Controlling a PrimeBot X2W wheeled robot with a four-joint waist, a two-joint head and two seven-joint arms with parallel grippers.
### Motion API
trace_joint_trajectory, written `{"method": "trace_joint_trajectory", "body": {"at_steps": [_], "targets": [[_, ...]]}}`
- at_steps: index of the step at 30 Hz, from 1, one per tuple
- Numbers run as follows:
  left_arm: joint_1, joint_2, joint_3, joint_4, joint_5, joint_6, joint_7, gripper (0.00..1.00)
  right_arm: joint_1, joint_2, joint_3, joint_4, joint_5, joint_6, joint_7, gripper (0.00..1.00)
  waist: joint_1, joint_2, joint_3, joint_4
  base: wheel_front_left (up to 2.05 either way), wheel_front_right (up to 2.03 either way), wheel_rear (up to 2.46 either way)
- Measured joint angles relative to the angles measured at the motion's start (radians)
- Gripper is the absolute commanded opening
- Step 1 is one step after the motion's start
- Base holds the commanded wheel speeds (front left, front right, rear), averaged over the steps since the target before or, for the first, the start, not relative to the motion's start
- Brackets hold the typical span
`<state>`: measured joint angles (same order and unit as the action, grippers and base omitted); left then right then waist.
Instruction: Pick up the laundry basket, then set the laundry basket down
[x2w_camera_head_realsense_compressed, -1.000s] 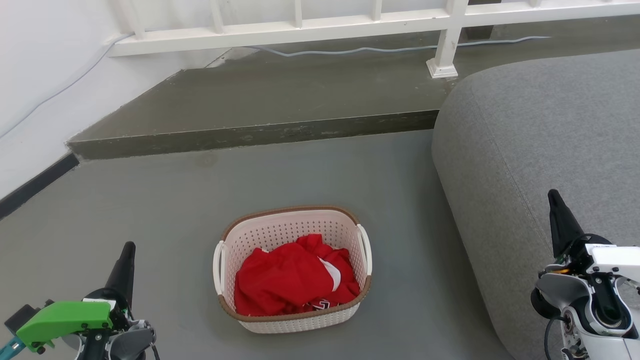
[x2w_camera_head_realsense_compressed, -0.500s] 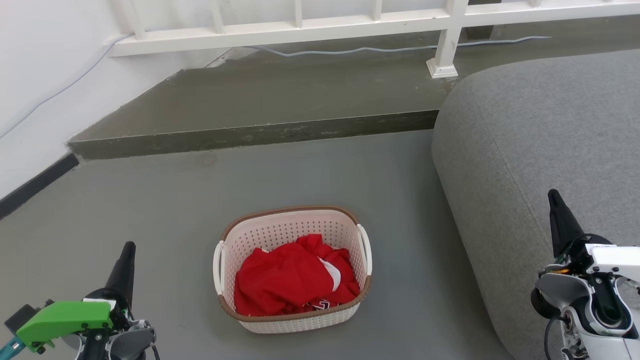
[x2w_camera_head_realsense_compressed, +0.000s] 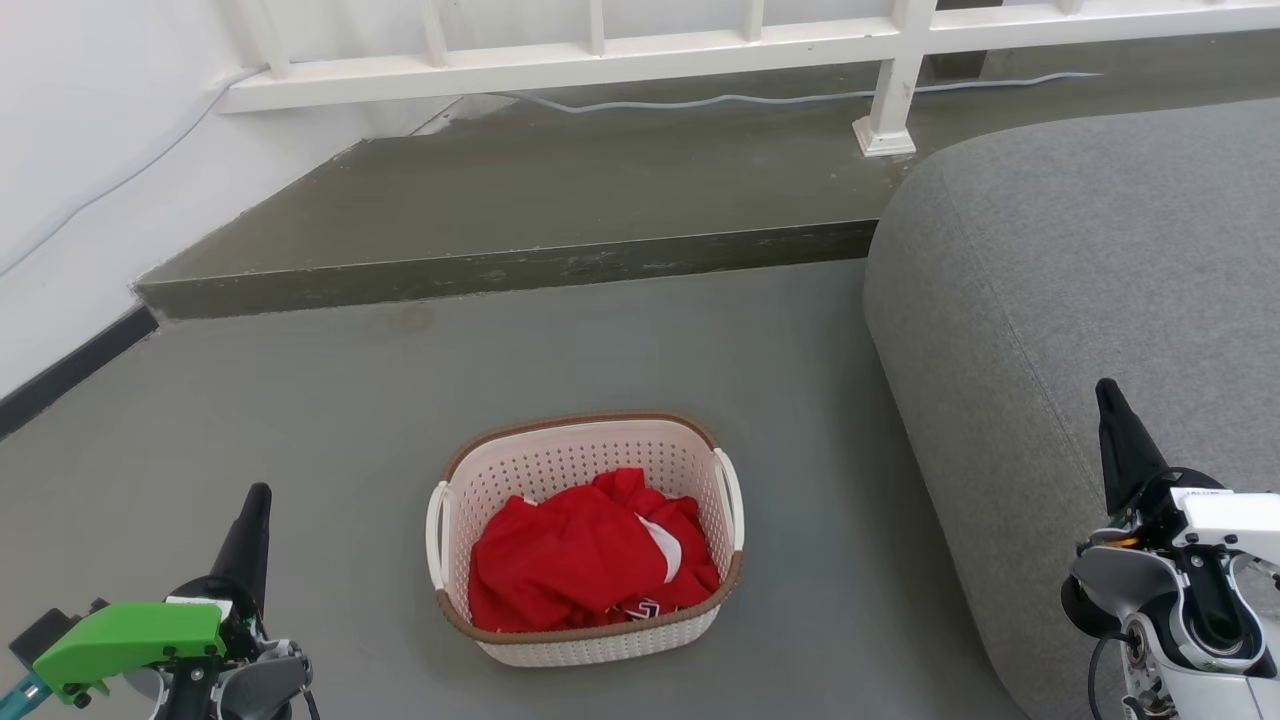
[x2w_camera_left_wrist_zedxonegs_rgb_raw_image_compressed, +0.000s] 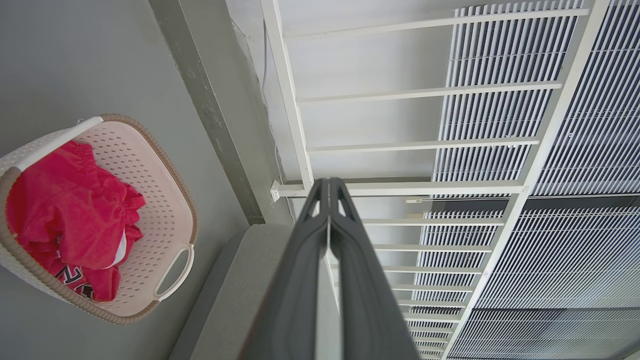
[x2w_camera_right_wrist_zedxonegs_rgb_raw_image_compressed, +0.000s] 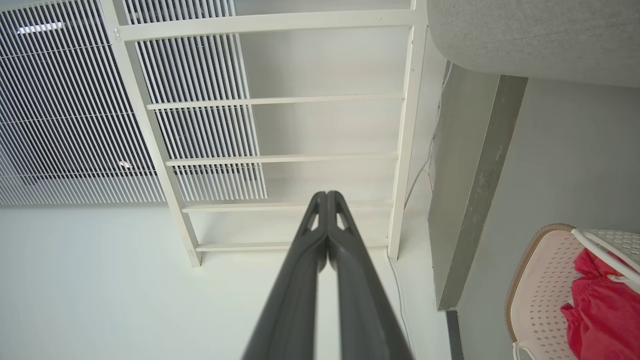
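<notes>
The laundry basket (x2w_camera_head_realsense_compressed: 570, 455) stood upright on the grey floor (x2w_camera_head_realsense_compressed: 330, 420), in the middle of the head view, with a crumpled red garment (x2w_camera_head_realsense_compressed: 570, 560) lying inside it. Neither pincer touched it. The left pincer (x2w_camera_head_realsense_compressed: 257, 492) hung well apart on its left side, and the right pincer (x2w_camera_head_realsense_compressed: 1104, 388) well apart on its right, over the edge of a grey upholstered seat (x2w_camera_head_realsense_compressed: 1080, 250). Both pincers had their fingers pressed together, holding nothing. Beyond the basket ran a low step (x2w_camera_head_realsense_compressed: 500, 268) and a white railing (x2w_camera_head_realsense_compressed: 600, 62).

No legible text or labels.
</notes>
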<state>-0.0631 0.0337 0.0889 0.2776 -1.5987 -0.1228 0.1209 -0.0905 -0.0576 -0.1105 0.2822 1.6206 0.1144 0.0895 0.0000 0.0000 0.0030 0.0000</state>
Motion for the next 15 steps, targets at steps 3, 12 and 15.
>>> {"method": "trace_joint_trajectory", "body": {"at_steps": [3, 12, 15], "targets": [[0.0, 0.0, 0.0, 0.0, 0.0, 0.0, 0.0, 0.0, 0.0, 0.0, 0.0, 0.0, 0.0, 0.0, 0.0, 0.0, 0.0, 0.0, 0.0, 0.0, 0.0, 0.0, 0.0], [0.0, 0.0, 0.0, 0.0, 0.0, 0.0, 0.0, 0.0, 0.0, 0.0, -0.001, 0.0, 0.0, 0.0, 0.001, 0.0, 0.0, 0.0, 0.0, 0.0, 0.0, 0.0, 0.0], [0.0, 0.0, 0.0, 0.0, 0.0, 0.0, 0.0, 0.0, 0.0, 0.001, -0.001, 0.0, 0.0, 0.0, 0.001, 0.0, 0.0, 0.0, 0.0, 0.0, 0.0, 0.0, 0.0]]}}
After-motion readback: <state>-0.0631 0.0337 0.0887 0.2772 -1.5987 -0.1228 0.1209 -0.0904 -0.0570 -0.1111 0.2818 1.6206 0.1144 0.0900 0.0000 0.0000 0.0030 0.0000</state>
